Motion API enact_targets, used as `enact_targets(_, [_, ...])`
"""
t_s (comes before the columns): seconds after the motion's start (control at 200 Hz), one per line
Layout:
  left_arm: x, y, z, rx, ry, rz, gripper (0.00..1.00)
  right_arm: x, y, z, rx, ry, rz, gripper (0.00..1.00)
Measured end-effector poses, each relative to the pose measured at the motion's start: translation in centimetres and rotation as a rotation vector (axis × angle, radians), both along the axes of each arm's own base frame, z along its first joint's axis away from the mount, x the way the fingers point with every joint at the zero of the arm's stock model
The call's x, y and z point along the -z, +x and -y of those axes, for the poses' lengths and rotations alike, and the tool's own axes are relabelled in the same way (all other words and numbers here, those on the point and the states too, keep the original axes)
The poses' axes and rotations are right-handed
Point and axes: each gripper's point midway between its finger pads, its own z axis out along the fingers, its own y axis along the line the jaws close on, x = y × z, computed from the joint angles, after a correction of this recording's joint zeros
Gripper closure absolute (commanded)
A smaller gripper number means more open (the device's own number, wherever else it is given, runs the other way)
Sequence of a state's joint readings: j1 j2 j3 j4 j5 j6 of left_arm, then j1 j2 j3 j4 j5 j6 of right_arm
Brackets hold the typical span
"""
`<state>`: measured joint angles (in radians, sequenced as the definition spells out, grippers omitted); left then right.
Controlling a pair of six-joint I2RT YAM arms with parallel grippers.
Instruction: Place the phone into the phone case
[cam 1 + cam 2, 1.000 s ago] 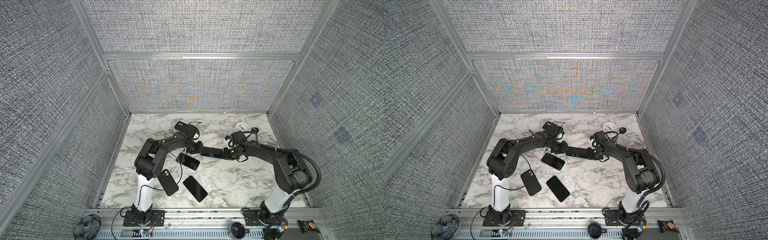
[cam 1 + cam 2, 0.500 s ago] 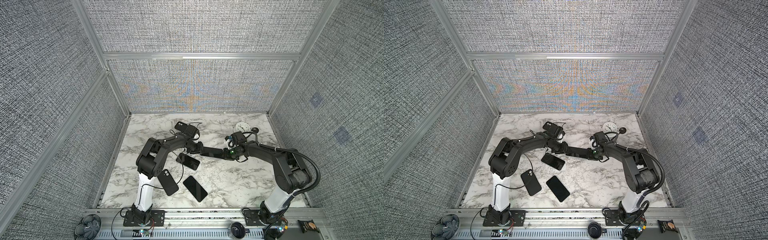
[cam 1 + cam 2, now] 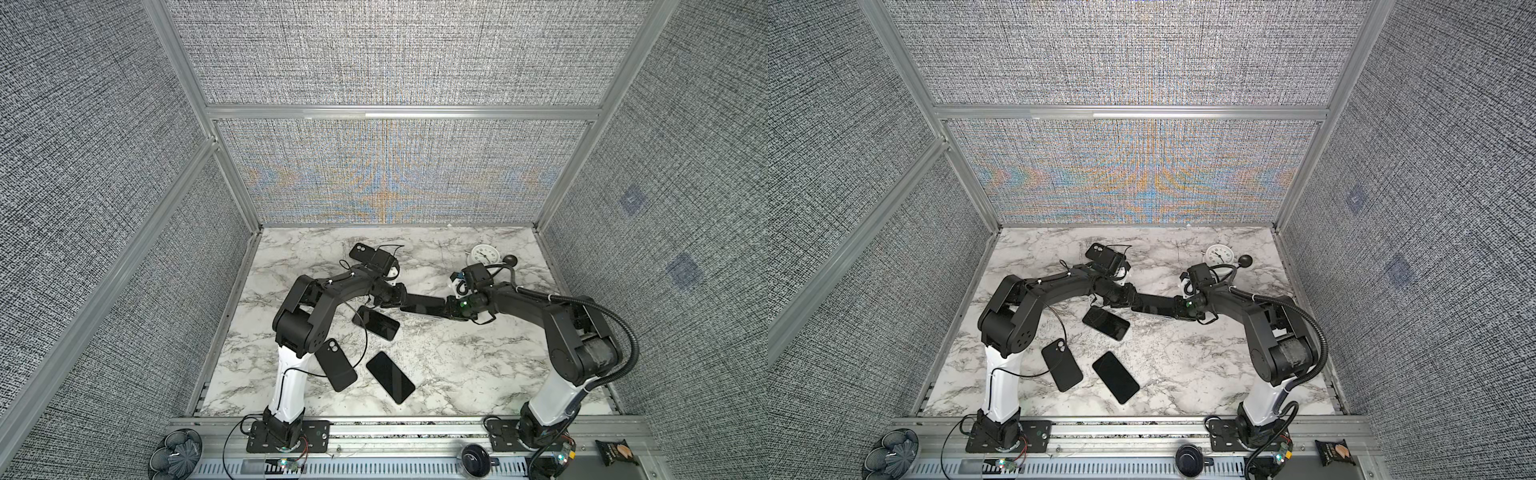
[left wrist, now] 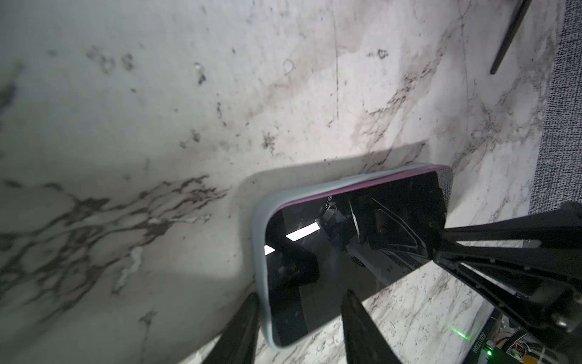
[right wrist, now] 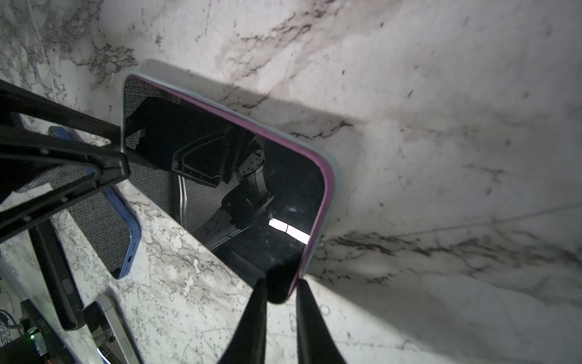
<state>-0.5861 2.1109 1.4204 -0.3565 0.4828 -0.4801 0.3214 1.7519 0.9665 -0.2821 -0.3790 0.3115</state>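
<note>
A phone (image 3: pixel 422 305) (image 3: pixel 1154 306) with a dark screen and a pink rim hangs level above the marble table, held between both arms. A pale grey phone case (image 4: pixel 259 252) (image 5: pixel 335 170) wraps its back and one long side, where the pink rim (image 5: pixel 252 126) stands proud of the case lip. My left gripper (image 4: pixel 299 293) (image 3: pixel 401 297) is shut across one short end, one finger outside the case wall and one over the screen. My right gripper (image 5: pixel 282 282) (image 3: pixel 449 307) is shut on the phone's opposite corner.
On the table lie a dark phone (image 3: pixel 376 323) just below the held one, another (image 3: pixel 390 377) nearer the front, and a black case (image 3: pixel 336 364) beside the left arm. A further black case (image 3: pixel 359 251) and a white clock (image 3: pixel 482 252) sit at the back.
Both grippers keep their hold on the phone and case. Only the left arm's elbow has shifted slightly.
</note>
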Motion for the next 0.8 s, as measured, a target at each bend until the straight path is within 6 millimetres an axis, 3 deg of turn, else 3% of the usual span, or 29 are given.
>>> enact_targets(0.195, [0.04,-0.02,0.02,-0.002,-0.003,-0.005,0.55,0.22,-0.05,0.10,0.012,0.001,-0.006,0.89])
enact_targets(0.8, [0.12,0.64,-0.39,-0.029,0.012,0.008,0.55,0.42,0.43,-0.67,0.015,0.037,0.019,0.88])
